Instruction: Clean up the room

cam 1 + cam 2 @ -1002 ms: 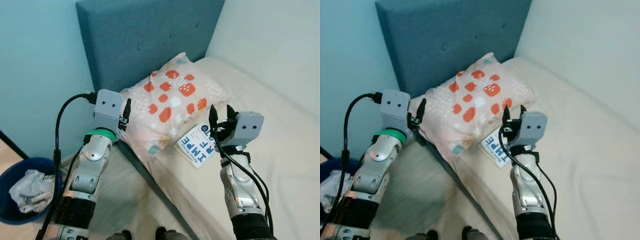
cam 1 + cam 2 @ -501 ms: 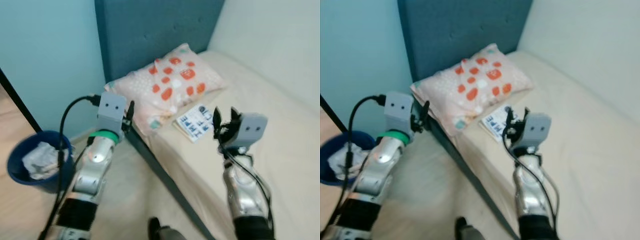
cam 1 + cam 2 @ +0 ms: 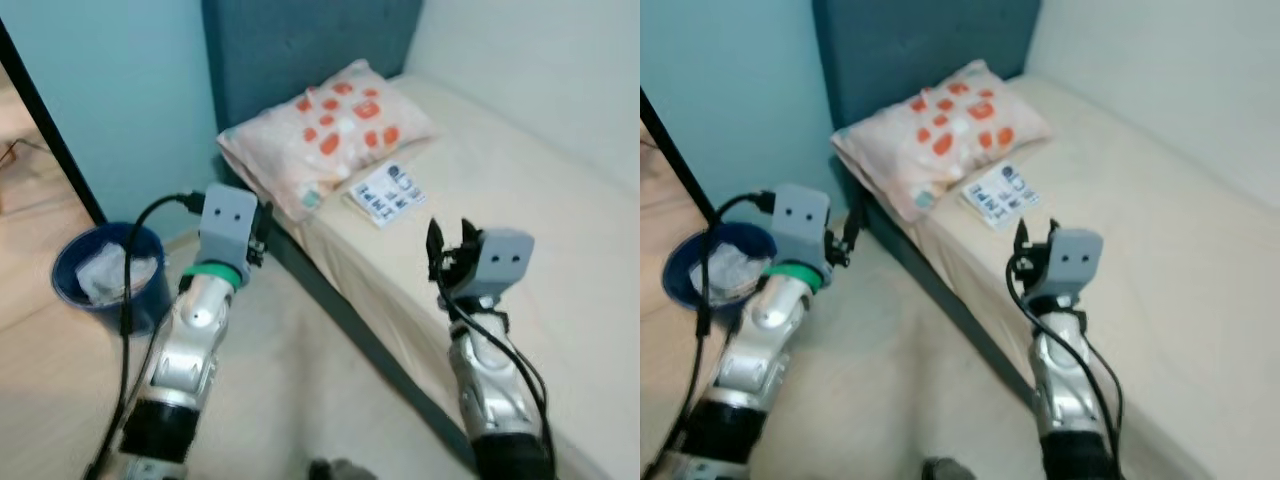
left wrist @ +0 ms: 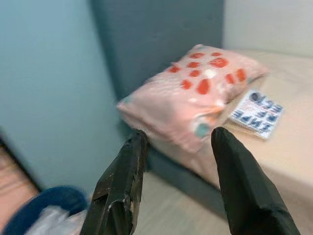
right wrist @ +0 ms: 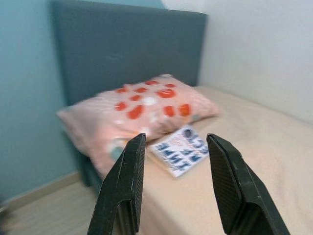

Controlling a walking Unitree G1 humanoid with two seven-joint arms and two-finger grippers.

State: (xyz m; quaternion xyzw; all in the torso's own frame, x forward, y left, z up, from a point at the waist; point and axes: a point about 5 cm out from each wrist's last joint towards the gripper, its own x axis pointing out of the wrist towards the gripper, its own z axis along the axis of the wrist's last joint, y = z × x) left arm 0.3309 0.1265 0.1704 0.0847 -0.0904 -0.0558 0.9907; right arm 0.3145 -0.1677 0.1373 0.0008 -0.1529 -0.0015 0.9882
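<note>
A pink pillow (image 3: 325,135) with orange spots lies at the head of the cream bed (image 3: 530,170), against the dark blue headboard (image 3: 300,45). Just beside the pillow, flat on the mattress, is a white booklet (image 3: 385,192) with blue letters. My left gripper (image 3: 260,228) is raised over the floor beside the bed frame, open and holding nothing; in its wrist view the left gripper (image 4: 178,134) faces the pillow (image 4: 195,93). My right gripper (image 3: 449,245) hovers above the mattress edge, open and empty, and the right gripper (image 5: 176,139) points toward the booklet (image 5: 183,149).
A blue bin (image 3: 105,275) with crumpled paper inside stands on the floor by the light blue wall. A thin black bar (image 3: 50,110) slants down at the far left. Pale floor (image 3: 300,380) runs along the dark bed frame (image 3: 370,340).
The camera has pulled back from the bed, so pillow and booklet look smaller and farther off, and the bin shows more fully. Both grippers remain open and empty.
</note>
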